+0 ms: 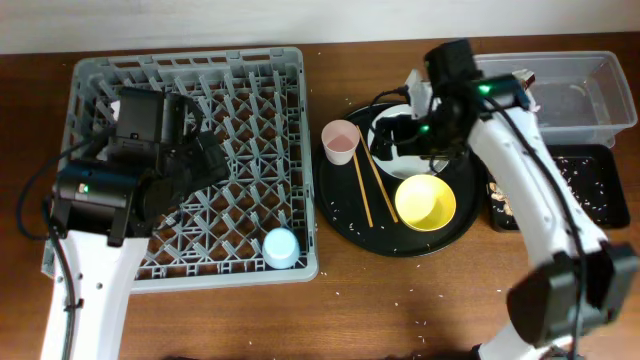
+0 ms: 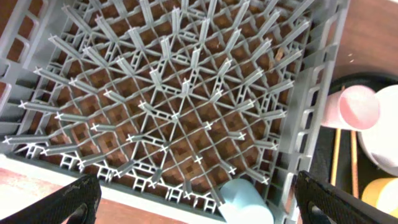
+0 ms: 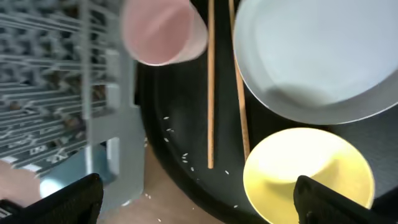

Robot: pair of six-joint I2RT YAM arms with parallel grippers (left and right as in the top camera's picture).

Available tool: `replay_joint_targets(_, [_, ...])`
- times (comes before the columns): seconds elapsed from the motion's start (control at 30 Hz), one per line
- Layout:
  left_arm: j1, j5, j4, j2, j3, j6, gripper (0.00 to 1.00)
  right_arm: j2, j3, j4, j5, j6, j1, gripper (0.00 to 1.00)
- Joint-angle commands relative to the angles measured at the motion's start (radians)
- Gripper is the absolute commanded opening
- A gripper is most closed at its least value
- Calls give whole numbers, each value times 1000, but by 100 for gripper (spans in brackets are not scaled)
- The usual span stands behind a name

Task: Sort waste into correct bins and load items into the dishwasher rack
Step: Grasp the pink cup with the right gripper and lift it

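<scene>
The grey dishwasher rack (image 1: pixel 190 90) fills the left of the table. The blue cup (image 1: pixel 281 247) lies in its front right corner. My left gripper (image 2: pixel 193 205) is open and empty above the rack (image 2: pixel 174 106), with the blue cup (image 2: pixel 245 202) between its fingers' lines. The pink cup (image 1: pixel 340 141), chopsticks (image 1: pixel 368 185), yellow bowl (image 1: pixel 426 201) and plate (image 1: pixel 385 135) sit on a round black tray. My right gripper (image 3: pixel 199 202) is open and empty above them. Its view shows the pink cup (image 3: pixel 161 31), plate (image 3: pixel 317 56), bowl (image 3: pixel 311 174) and chopsticks (image 3: pixel 210 81).
The round black tray (image 1: pixel 345 215) carries scattered rice grains. The clear tub (image 1: pixel 590 75) stands at the back right. The shallow black tray (image 1: pixel 575 190) in front of it holds beige scraps. Loose grains lie on the wooden table near the front.
</scene>
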Motion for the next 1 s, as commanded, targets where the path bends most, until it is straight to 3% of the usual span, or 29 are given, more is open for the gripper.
replay_joint_targets(0.0, [3,-17,-14,3,1,10,99,37,10,16,-31,44,0,100])
replay_joint_targets(0.03, [3,-17,-15,3,1,10,99,39,10,35,-29,38,0,98])
replay_joint_targets(0.13, [3,-17,-14,3,1,10,99,47,8,173,-20,37,15,77])
replay_joint_targets(0.23, [3,-17,-6,3,1,10,99,117,8,325,22,36,67,65])
replay_joint_targets(0.43, [3,-10,-26,3,1,9,99,331,8,464,85,37,121,64])
replay_joint_targets(0.5, [3,-9,-27,3,0,9,99,369,8,468,92,37,114,59])
replay_joint_targets(0.53, [3,0,-31,3,0,10,99,381,8,464,92,37,111,36])
replay_joint_targets(0.6, [3,14,-24,3,0,9,99,386,8,439,98,37,106,9])
replay_joint_targets(0.63, [3,50,6,3,0,10,99,375,12,407,97,37,97,4])
replay_joint_targets(0.7, [4,250,100,3,0,116,98,324,30,326,43,37,55,4])
replay_joint_targets(0.77, [26,435,166,3,1,183,98,240,53,241,-181,-14,-19,4])
replay_joint_targets(0.9, [107,937,248,3,1,355,95,61,53,48,-806,-325,-152,4])
replay_joint_targets(0.97, [113,1075,274,3,1,386,95,-16,53,-71,-944,-483,-185,4])
